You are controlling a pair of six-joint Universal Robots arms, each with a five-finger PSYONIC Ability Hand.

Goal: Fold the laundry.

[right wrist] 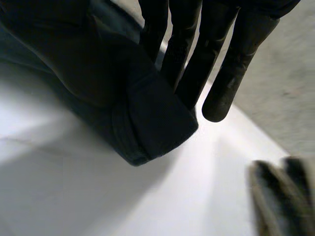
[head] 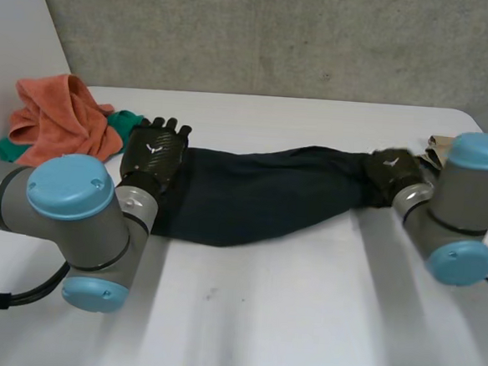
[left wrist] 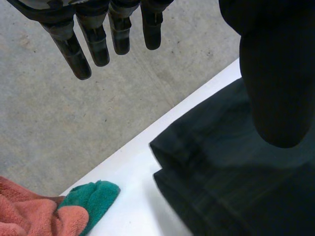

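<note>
Left hand (head: 156, 152) is hovering straight-fingered, gripping nothing, over the mid-left end of the long dark navy cloth (head: 260, 192) while right hand (head: 389, 170) is pinching its bunched mid-right end, so folding is looking barely started, with the crumpled orange towel (head: 56, 120) waiting upper left.

Head camera above, facing down; wrist cameras close; shared: dark garment (head: 260, 192).
</note>
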